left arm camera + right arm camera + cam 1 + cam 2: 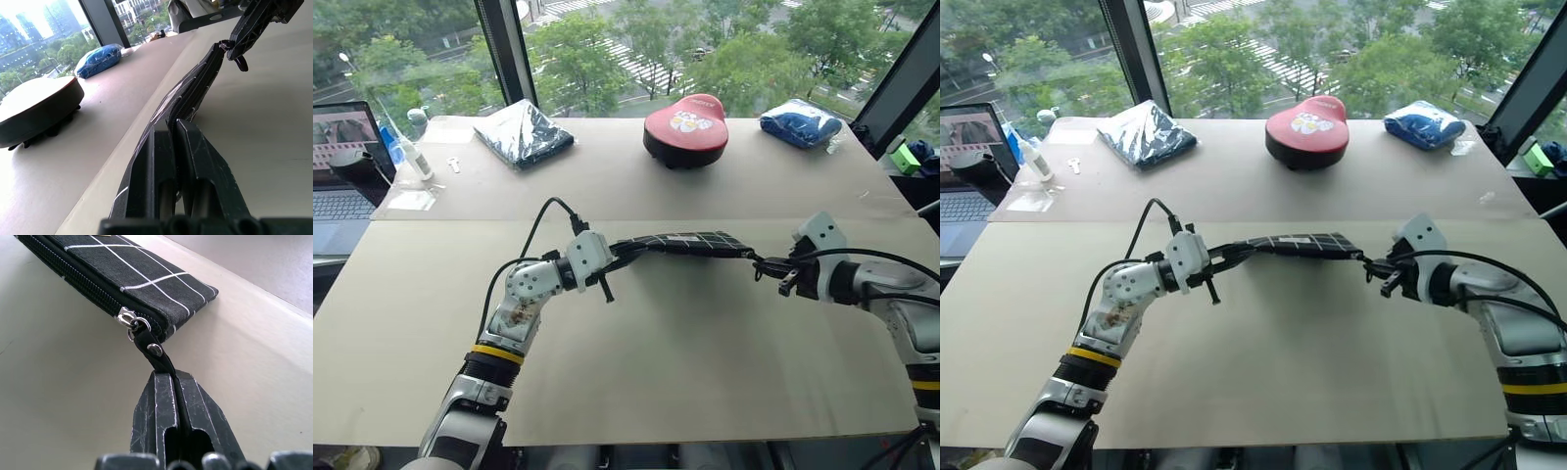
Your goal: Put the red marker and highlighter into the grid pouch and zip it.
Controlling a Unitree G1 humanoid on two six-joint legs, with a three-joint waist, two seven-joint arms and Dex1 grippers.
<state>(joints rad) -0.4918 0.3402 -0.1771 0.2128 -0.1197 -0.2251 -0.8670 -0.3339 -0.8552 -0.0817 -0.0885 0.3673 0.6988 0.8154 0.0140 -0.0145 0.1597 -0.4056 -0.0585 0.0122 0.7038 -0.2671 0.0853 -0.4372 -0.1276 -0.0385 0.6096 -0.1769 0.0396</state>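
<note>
At frame centre, our left gripper (pixel 625 250) clamps the grid pouch (pixel 690 243); our right gripper (pixel 174 382) pinches its zipper pull strap (pixel 152 350); contents apparently hidden.

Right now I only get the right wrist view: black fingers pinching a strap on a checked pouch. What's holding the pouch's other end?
Observer: The left gripper is shut on the far end of the pouch, opposite the right gripper.
Operator: Is the pouch lying down?
Observer: No, it looks lifted off the table, stretched between the two.
Operator: Anything else on there?
Observer: Along the far edge: a red-topped case, a blue bundle and a dark wrapped bundle.
</note>
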